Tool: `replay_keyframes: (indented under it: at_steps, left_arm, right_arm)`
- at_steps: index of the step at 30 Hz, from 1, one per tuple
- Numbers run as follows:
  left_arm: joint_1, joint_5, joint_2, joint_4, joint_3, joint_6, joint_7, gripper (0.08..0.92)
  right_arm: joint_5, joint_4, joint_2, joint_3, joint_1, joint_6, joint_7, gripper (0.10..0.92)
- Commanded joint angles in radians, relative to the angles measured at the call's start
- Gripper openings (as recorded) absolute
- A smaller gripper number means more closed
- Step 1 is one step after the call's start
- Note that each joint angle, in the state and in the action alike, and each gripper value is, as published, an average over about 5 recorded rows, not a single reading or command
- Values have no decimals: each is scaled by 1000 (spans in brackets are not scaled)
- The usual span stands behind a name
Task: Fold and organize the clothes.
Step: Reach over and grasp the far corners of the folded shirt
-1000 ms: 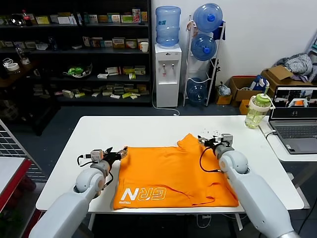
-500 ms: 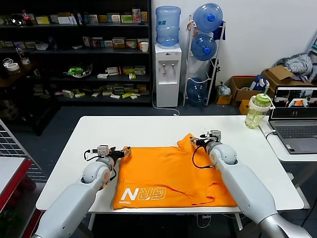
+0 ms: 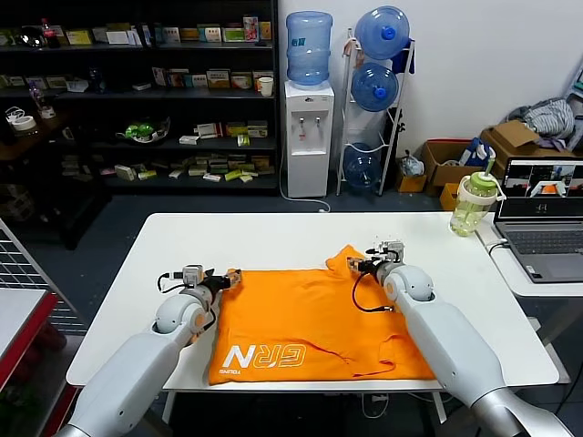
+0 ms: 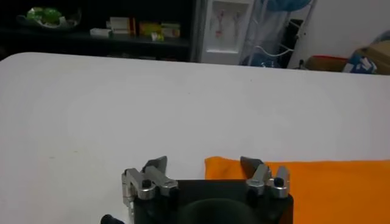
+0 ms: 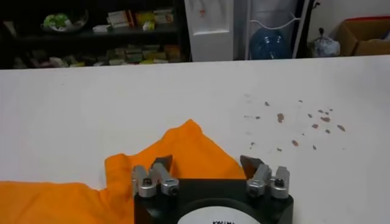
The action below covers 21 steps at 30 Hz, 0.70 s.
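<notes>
The bright orange T-shirt [image 3: 314, 319] lies spread on the white table [image 3: 273, 237], white lettering up at its front left. My left gripper [image 3: 225, 279] is open at the shirt's far left corner; in the left wrist view [image 4: 203, 164] the corner of the orange fabric [image 4: 317, 182] lies between the jaws, nearer one finger. My right gripper [image 3: 358, 265] is open at the raised fold on the shirt's far right; in the right wrist view [image 5: 207, 162] the orange peak [image 5: 186, 143] sits between the open jaws.
A green-lidded bottle [image 3: 474, 204] stands on the white table's far right corner, and a laptop [image 3: 547, 223] on the side table at the right. Brown specks [image 5: 304, 115] dot the table beyond the right gripper. Shelves and a water dispenser [image 3: 307, 137] stand behind the table.
My right gripper has moved left and down to the shirt's raised far-right fold. My left gripper has edged right to the far left corner. The shirt lies as before.
</notes>
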Motion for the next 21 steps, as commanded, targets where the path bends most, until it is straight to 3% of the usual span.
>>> replay_keyframes:
  at_steps: [1,17,21]
  left_arm:
    - [3,-6,2,-14,9,10,-3,710]
    - [10,6,0,-21,10,-7,-5,242]
    - [13,15,1,-28,6,-23,-6,133]
  right_arm:
    - [12,-12,3,-4,6,-25,-13,623]
    - [30,46,-9,9,-17,32,-22,163]
    - [36,89,-24,22,-35,79,-29,124]
